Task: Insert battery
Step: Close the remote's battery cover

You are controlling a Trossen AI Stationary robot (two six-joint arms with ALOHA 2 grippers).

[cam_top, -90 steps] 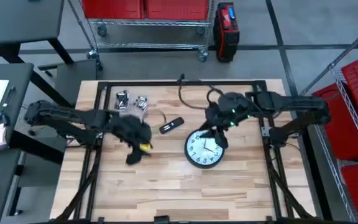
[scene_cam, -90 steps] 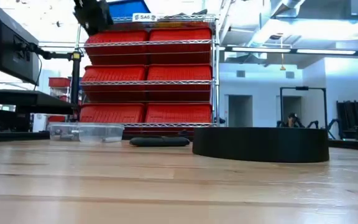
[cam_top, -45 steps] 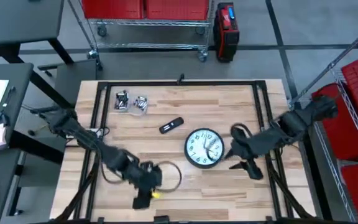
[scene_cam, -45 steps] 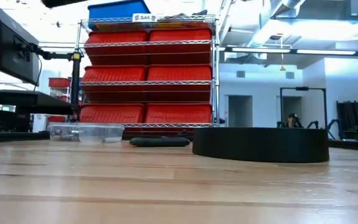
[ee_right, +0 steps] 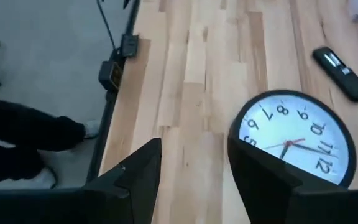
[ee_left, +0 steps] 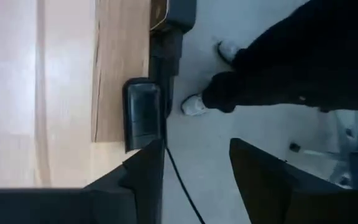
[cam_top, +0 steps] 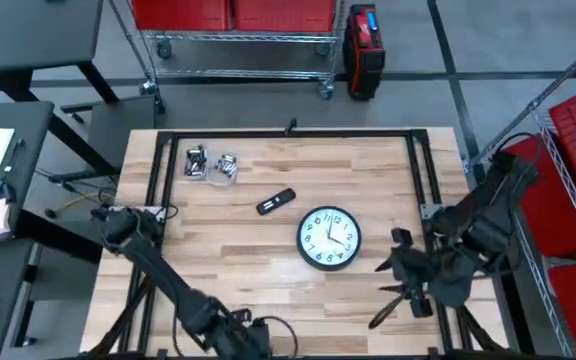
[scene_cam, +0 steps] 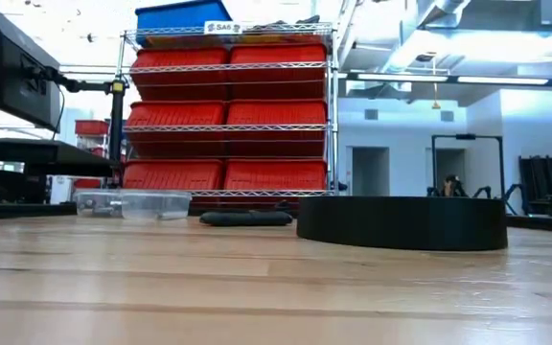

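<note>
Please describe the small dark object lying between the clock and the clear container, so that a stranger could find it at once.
On the wooden table, find the round white-faced clock. Toward the far edge, between it and the clear container of small metallic parts, lies the remote control: the only slim, black, bar-shaped item there, lying flat at a slant.

Table centre open: only clock, remote and battery tubs sit there, well apart. Right gripper hangs at the near right edge (fingers spread).
</note>
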